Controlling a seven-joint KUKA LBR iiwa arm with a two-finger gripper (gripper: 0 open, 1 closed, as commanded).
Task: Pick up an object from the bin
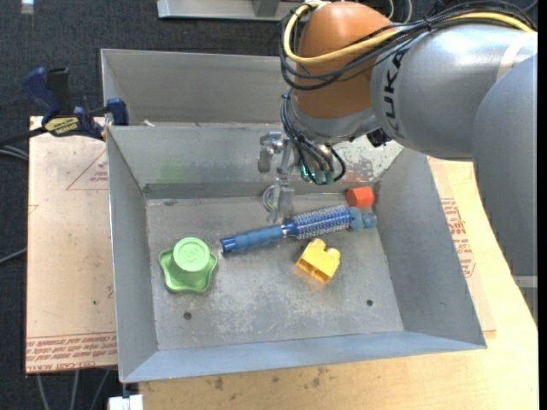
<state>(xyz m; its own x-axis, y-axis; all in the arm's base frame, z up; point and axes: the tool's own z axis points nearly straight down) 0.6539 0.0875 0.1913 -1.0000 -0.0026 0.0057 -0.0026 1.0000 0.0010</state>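
Observation:
My gripper hangs near the back of the bin floor, just behind the middle of a blue bottle brush. The brush lies slantwise, handle toward the left front and bristled head toward the right. Nothing shows in the gripper. A yellow toy brick lies in front of the brush head. A small orange block sits against the right wall, behind the brush tip.
A green flower-shaped cup rests on the left side of the bin floor. The arm with its orange cover and cables comes in from the upper right, over the back right corner. The bin walls slope inward.

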